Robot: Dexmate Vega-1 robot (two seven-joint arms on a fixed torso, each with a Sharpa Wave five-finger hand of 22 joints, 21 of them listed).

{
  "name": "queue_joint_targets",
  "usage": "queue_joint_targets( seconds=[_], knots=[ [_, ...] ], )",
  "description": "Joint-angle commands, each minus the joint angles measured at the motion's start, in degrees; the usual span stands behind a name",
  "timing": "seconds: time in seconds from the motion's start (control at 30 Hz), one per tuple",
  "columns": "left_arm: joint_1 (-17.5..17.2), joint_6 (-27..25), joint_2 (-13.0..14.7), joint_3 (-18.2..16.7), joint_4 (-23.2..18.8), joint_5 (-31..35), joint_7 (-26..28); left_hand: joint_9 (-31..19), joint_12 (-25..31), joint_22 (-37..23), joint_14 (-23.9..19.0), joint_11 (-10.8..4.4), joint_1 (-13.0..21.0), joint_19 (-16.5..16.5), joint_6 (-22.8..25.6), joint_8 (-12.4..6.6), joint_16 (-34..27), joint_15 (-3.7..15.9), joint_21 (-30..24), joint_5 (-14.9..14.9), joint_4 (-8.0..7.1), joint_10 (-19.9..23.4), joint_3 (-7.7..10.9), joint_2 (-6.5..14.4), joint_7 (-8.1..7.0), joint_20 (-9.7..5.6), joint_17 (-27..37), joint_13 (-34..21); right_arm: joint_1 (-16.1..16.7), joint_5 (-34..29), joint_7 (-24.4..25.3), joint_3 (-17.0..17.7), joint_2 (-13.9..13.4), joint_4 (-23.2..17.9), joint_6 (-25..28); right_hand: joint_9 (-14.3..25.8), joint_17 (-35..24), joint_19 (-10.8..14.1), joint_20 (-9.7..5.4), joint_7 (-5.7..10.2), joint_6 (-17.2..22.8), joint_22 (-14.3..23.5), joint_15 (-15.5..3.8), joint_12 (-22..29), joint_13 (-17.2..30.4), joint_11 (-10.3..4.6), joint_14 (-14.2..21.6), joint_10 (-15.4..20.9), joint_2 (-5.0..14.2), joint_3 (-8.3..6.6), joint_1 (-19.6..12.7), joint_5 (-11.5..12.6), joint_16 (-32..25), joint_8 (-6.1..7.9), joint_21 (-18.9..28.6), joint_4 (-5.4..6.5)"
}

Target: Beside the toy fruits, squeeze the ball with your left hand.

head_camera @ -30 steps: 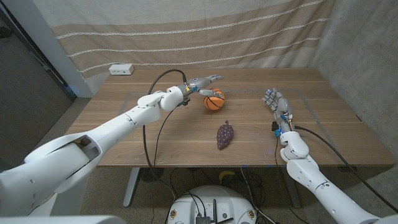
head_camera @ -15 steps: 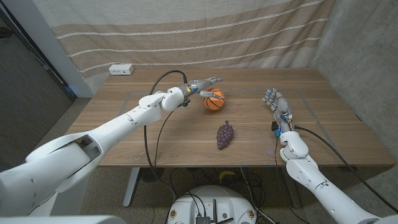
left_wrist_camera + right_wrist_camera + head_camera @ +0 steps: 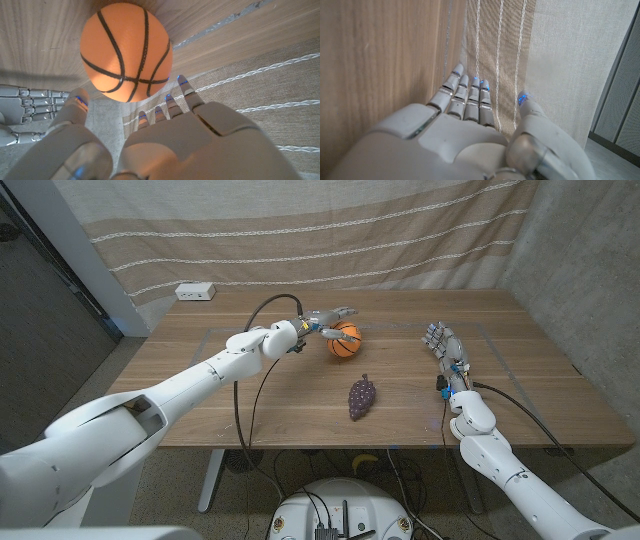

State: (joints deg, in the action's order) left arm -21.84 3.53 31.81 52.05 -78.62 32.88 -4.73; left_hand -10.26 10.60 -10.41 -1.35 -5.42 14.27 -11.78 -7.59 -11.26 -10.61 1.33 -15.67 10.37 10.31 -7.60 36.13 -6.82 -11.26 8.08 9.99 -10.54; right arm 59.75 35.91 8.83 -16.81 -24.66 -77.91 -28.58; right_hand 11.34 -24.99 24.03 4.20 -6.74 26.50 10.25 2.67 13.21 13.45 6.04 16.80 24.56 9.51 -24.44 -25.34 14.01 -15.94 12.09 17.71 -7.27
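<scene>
An orange toy basketball [image 3: 345, 340] with black lines sits on the wooden table [image 3: 250, 405], past the middle. My left hand [image 3: 322, 320] hovers just behind and over its left side with fingers spread. In the left wrist view the ball [image 3: 126, 50] lies right beyond my left hand [image 3: 150, 145], whose fingertips [image 3: 181, 85] reach to its edge without clearly gripping it. A purple toy grape bunch [image 3: 362, 395] lies nearer the front, just right of the ball. My right hand [image 3: 445, 345] hovers edge-down above the table at the right, fingers straight, holding nothing; its fingers [image 3: 470, 97] point toward the curtain.
A white power strip [image 3: 195, 291] lies at the table's far left corner. A striped curtain [image 3: 320, 230] hangs behind the table. A black cable [image 3: 255, 370] loops off my left forearm over the tabletop.
My left hand's fingers have dropped slightly toward the top of the ball. The ball, the grapes and my right hand have stayed put.
</scene>
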Motion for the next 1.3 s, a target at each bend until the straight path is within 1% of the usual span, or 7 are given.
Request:
queue_joint_targets(
  seconds=[0.03,0.47,0.63,0.87,1.03,1.17,1.3],
  knots=[
    [1.5,-1.1,-0.6,1.6,1.1,0.3,-3.2,-0.2,0.5,-0.2,-0.9,-0.11,1.5,-2.9,-0.6,-0.42,-0.3,0.3,-1.0,0.1,-0.09,-0.5,-0.42,0.1,-0.34,0.08,0.1,-0.1,-0.2,-0.1,0.1,-0.1,0.2,0.3,-0.1,0.1,-0.1,0.6,0.14,0.07,0.4,0.3,0.0,0.3,0.3,0.12,0.3,0.5,0.04,-0.18,0.1,0.3,0.0,0.03,-0.1,-0.38],
    [3.3,-5.0,-1.8,4.5,1.5,3.3,-7.4,-0.3,1.0,0.0,-6.6,0.28,12.2,-14.4,0.1,-1.39,-0.7,1.47,-3.3,-0.1,0.31,1.5,2.12,5.8,1.28,-2.16,0.0,-0.2,-0.3,-0.1,0.2,-0.2,0.3,0.5,-0.2,0.1,-0.1,0.6,0.13,0.09,0.5,0.3,0.01,0.3,0.4,0.06,0.3,0.7,0.06,-0.2,0.1,0.4,0.0,0.0,-0.2,-0.41],
    [4.3,-4.7,-2.6,5.6,2.8,3.6,-8.6,-0.4,1.8,-0.1,-13.7,0.58,21.0,-21.6,3.8,-2.39,-1.4,3.5,-4.8,-0.5,0.6,5.7,2.46,8.5,2.8,-6.56,0.1,-0.2,-0.1,-0.5,0.6,-0.1,0.2,0.3,-0.1,0.1,-0.1,0.6,0.14,0.05,0.5,0.3,0.05,0.3,0.4,0.13,0.3,0.7,0.06,-0.21,0.2,0.4,0.0,0.0,-0.2,-0.41],
    [4.9,-5.3,-3.6,6.4,4.1,3.4,-9.5,-1.0,5.8,-1.4,-33.3,1.81,38.2,-32.9,14.7,-4.61,-6.0,9.41,-10.7,-0.1,0.9,22.6,-0.13,12.7,7.45,-13.82,1.5,-0.7,-0.1,-0.8,1.0,-0.1,0.1,0.1,0.0,0.1,-0.1,0.6,0.17,0.06,0.6,0.3,0.04,0.3,0.4,0.26,0.3,0.7,0.06,-0.21,0.2,0.4,0.0,-0.02,-0.3,-0.42],
    [5.9,-2.6,-4.1,7.4,6.2,3.0,-9.4,-1.7,9.6,-2.9,-44.3,0.53,48.9,-37.3,26.2,-8.67,-9.3,12.25,-16.5,0.2,1.16,35.2,-0.31,14.6,10.33,-17.87,2.9,-1.6,0.0,-0.8,1.1,-0.1,0.1,0.0,0.2,0.1,-0.2,0.7,0.13,0.03,0.6,0.3,0.07,0.2,0.4,0.26,0.3,0.7,0.06,-0.22,0.2,0.4,0.0,-0.02,-0.3,-0.43],
    [5.5,-3.7,-4.2,7.6,6.2,3.9,-7.8,-3.4,13.8,-5.2,-53.3,0.3,63.8,-38.7,41.9,-15.66,-14.0,12.36,-25.2,0.5,1.06,48.8,-3.51,12.6,12.67,-20.26,6.3,-5.0,0.0,-1.0,1.2,-0.2,0.0,0.1,0.2,0.1,-0.2,0.7,0.13,0.02,0.7,0.3,0.04,0.2,0.4,0.22,0.3,0.7,0.07,-0.22,0.2,0.4,0.0,0.0,-0.4,-0.43],
    [5.5,-4.3,-4.4,7.9,6.5,4.3,-7.4,-4.1,15.3,-6.6,-55.5,0.8,68.6,-38.8,55.1,-21.0,-15.4,12.1,-31.6,0.7,0.45,55.0,-5.31,11.5,14.61,-20.78,9.1,-8.1,0.0,-1.0,1.3,-0.2,0.0,0.0,0.3,0.1,-0.2,0.7,0.12,-0.04,0.8,0.3,0.0,0.2,0.5,0.3,0.3,0.8,0.08,-0.22,0.3,0.4,0.0,0.02,-0.4,-0.43]
  ],
)
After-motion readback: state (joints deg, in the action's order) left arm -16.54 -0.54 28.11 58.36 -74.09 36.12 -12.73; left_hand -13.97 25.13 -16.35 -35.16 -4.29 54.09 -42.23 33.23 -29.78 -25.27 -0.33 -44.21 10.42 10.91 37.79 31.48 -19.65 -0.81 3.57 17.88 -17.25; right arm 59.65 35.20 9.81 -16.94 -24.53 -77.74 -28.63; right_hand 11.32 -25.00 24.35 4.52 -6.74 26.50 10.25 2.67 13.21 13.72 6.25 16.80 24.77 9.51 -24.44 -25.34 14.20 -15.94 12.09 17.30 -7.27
